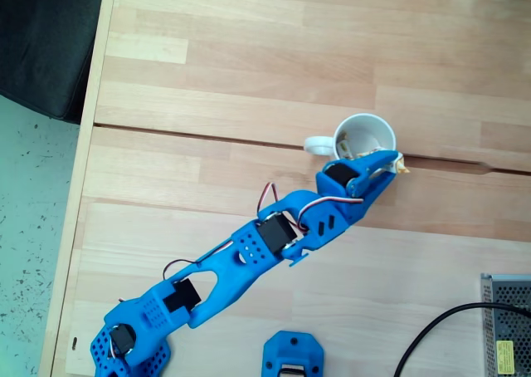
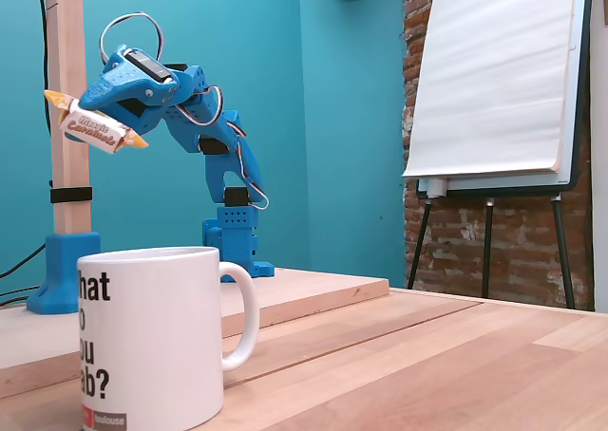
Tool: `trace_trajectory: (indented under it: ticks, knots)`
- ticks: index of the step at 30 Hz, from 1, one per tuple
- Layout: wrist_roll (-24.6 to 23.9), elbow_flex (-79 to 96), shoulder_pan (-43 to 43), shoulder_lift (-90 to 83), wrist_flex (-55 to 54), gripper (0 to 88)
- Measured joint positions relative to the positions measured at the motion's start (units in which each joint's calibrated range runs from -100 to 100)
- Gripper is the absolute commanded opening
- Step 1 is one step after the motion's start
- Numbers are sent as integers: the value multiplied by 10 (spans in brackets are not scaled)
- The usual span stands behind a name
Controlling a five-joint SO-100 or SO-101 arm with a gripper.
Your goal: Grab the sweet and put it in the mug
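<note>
The claw [image 2: 95, 125] is pinching the sweet [image 2: 96, 129] crosswise, its long axis near level, high above the mug [image 2: 152, 336] on the counter [image 2: 427, 355]. From above, the claw [image 1: 390, 163] sits at the mug's [image 1: 365, 132] rim; its lower right edge, so the drop likely needs a short shift inward over the opening.

A bright blue arm [image 2: 204, 132] holds up a white-cream sweet [image 2: 95, 127] with golden-yellow ends (brown lettering on its wrapper) above a white mug [image 2: 152, 341] printed in black, on a pale wooden table [image 1: 249, 78] before a teal wall [image 2: 313, 118].
</note>
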Motion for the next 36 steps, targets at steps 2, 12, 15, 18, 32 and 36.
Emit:
trace_trajectory:
  ticks: [2, 12, 15, 18, 32, 36]
  knots:
    - [4, 0, 0, 0, 0, 0]
    - [45, -50, -1, 0, 0, 0]
    - [45, -51, -1, 0, 0, 0]
    - [45, -51, -1, 0, 0, 0]
    - [52, -82, -38, 0, 0, 0]
    - [52, -82, -39, 0, 0, 0]
